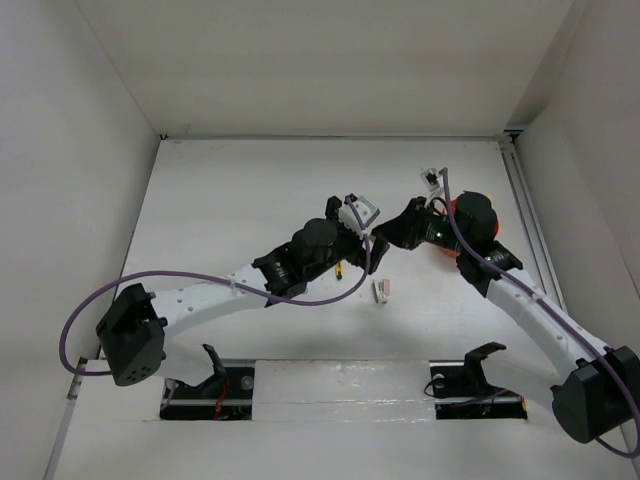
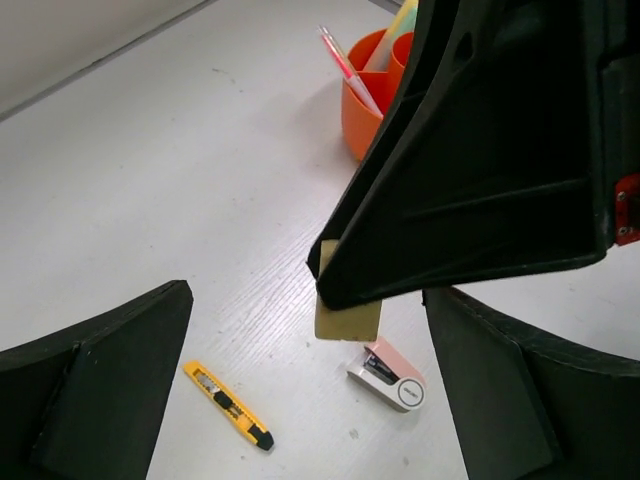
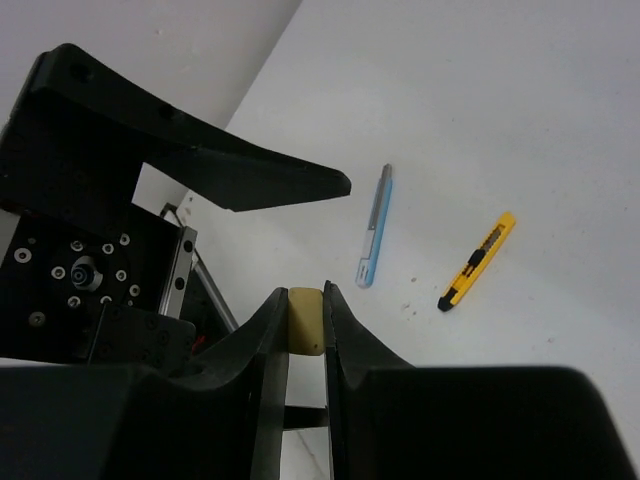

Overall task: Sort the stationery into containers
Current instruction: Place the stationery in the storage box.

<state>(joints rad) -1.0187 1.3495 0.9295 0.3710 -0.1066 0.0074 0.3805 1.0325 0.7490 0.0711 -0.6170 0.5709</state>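
Eraser (image 3: 304, 320) pinched between right fingers (image 3: 350, 345), seemingly hidden overhead.

1. The left arm (image 1: 210, 295) rises from its base at 8 o'clock on the white table (image 1: 230, 200) and reaches toward the centre, with a purple cable (image 1: 75, 330) looping beside it.
2. The right arm (image 1: 540, 315) comes in from 4 o'clock.
3. The left gripper (image 1: 368, 243) and right gripper (image 1: 390, 238) meet almost tip to tip just right of centre. How their jaws stand cannot be told from here.
4. The orange tub (image 1: 452, 208) sits at 3 o'clock of that meeting point, mostly covered by the right arm's wrist.
5. The grey-pink piece (image 1: 381, 290) lies near the grippers, at their 6 o'clock.
6. A small yellow-black item (image 1: 340, 270) shows at their 8 o'clock, just beside the left arm.
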